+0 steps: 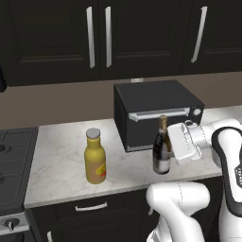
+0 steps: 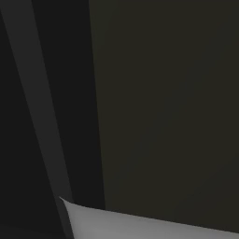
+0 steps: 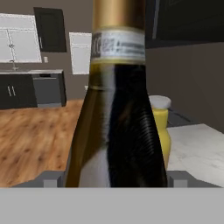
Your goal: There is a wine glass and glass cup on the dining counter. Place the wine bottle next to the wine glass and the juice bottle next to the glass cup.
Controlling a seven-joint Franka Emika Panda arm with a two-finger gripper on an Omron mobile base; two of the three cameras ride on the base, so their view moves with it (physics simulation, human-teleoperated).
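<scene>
**A:** Bottle status?

**B:** I see the wine bottle (image 1: 162, 150) held up above the kitchen counter (image 1: 56, 156) by the toaster oven (image 1: 156, 111). My claw (image 1: 171, 147) grips it. Glass looks heavy and slick, so I grip the body.

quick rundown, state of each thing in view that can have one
wine bottle: upright in the air above the counter, between the gripper's fingers
juice bottle: upright, capped, standing free on the counter
gripper: holding the wine bottle from the side
toaster oven: door shut
upper cabinets: doors shut
</scene>
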